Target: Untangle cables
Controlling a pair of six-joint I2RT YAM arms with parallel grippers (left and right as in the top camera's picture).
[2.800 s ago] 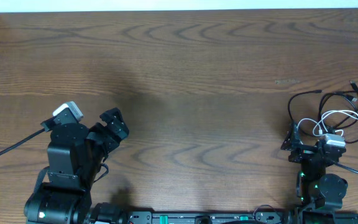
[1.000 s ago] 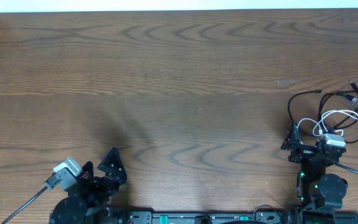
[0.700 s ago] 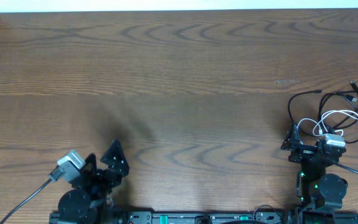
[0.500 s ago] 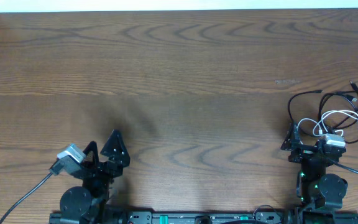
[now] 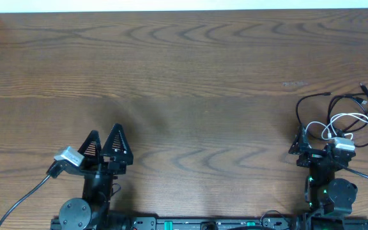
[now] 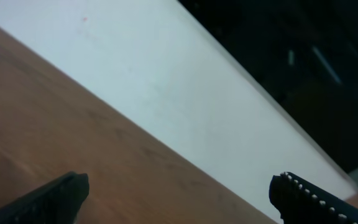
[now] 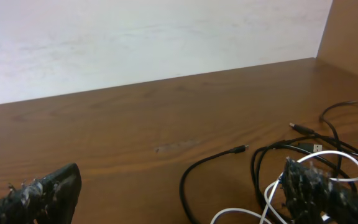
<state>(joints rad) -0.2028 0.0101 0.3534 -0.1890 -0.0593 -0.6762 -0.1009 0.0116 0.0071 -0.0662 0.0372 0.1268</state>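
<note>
At the near edge stand the two arms. The left jaws, on the left arm, are wide apart with only bare wood between them. They are well apart from the cables. The left wrist view is blurred and gives wood, a pale wall and a dark area beyond it.

The right jaws, on the right arm, are also wide apart and hold nothing. Just beyond them, at the right side of the brown wooden surface, lie the cables in one loose heap.

The white cable is thin and short. It makes a narrow loop and its lower part runs very close to one tip of the right jaws; if it touches there, I cannot tell.

The black cables are thin and longer. They lie in several wide curves that cross one another and also cross the white loop. One curve opens to the left and ends in a small plug. Another small plug lies farther back, near the right edge.

Beyond the heap the wood is bare up to a white wall.
</note>
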